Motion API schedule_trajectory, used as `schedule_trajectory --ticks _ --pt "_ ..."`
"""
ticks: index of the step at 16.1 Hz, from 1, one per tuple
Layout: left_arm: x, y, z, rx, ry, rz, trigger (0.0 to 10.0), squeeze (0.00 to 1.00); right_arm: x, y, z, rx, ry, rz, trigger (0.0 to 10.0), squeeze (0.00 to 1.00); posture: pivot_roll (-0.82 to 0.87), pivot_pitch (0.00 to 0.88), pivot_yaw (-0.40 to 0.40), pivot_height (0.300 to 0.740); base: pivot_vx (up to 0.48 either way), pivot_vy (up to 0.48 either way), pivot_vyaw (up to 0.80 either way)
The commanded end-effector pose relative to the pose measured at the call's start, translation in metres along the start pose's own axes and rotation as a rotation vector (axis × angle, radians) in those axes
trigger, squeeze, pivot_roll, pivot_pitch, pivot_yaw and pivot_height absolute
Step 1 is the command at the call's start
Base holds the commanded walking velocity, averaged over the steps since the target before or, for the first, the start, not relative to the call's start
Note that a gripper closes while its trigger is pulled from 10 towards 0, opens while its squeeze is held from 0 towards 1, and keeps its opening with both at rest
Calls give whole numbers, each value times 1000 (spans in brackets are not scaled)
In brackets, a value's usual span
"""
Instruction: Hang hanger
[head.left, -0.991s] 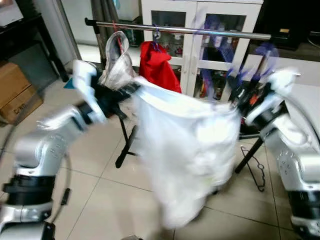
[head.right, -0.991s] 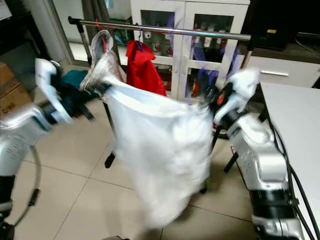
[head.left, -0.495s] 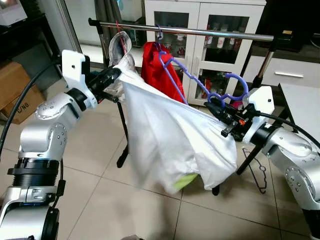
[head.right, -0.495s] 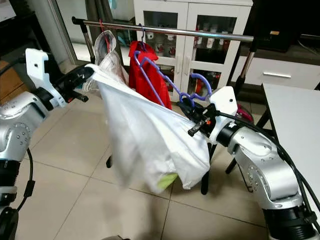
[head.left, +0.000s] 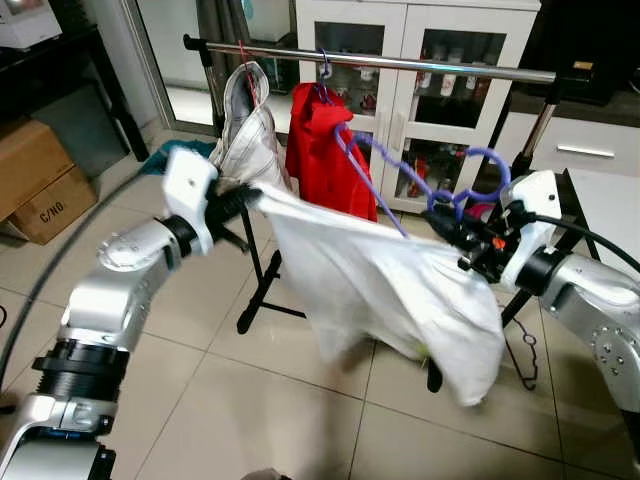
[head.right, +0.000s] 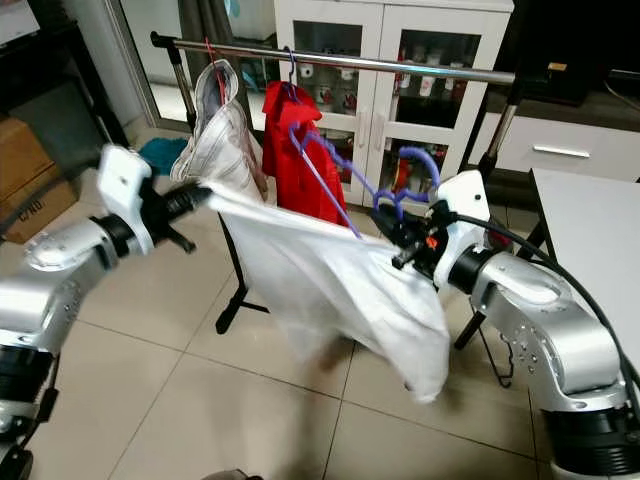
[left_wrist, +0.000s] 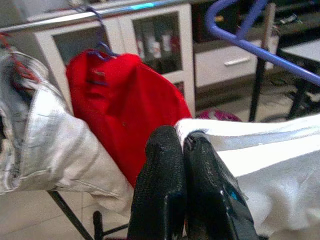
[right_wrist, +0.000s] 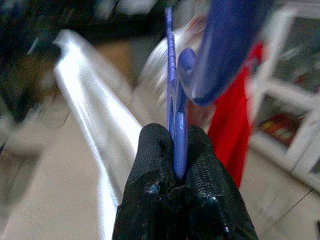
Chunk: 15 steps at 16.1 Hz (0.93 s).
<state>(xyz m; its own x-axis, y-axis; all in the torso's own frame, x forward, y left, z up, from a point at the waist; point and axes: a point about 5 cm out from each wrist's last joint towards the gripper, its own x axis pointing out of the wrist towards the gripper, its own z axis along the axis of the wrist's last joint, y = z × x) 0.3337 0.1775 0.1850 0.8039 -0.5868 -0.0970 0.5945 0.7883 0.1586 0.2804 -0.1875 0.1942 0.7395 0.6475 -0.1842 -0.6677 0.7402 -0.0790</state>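
Red garment (head.left: 325, 150) behind blue hanger (head.left: 400, 190)

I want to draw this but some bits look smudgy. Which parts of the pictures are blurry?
In the left eye view the left gripper and the lower end of the white cloth are smeared. In the right wrist view the background is blurred, while the black fingers and purple hanger are sharp. The left wrist view is fairly clear.

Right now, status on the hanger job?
Left tool shut on white garment. Right tool shut on purple hanger. Hanger below the rail, not hooked. Red garment and pale jacket already hanging there.
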Motion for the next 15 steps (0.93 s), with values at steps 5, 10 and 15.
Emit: schedule_trajectory --ticks 5,10,15 --pt "24 -44 -22 -10 82 -211 0 0 22 0 18 25 36 72 0 0 -52 0 78 740 0 0 0" --pt "51 -82 -21 -80 19 -298 0 0 45 0 39 141 -89 0 0 0 -62 0 77 740 0 0 0" --pt "80 -119 -29 -161 36 -428 0 0 71 7 59 214 -198 -56 0 0 -65 0 74 740 0 0 0"
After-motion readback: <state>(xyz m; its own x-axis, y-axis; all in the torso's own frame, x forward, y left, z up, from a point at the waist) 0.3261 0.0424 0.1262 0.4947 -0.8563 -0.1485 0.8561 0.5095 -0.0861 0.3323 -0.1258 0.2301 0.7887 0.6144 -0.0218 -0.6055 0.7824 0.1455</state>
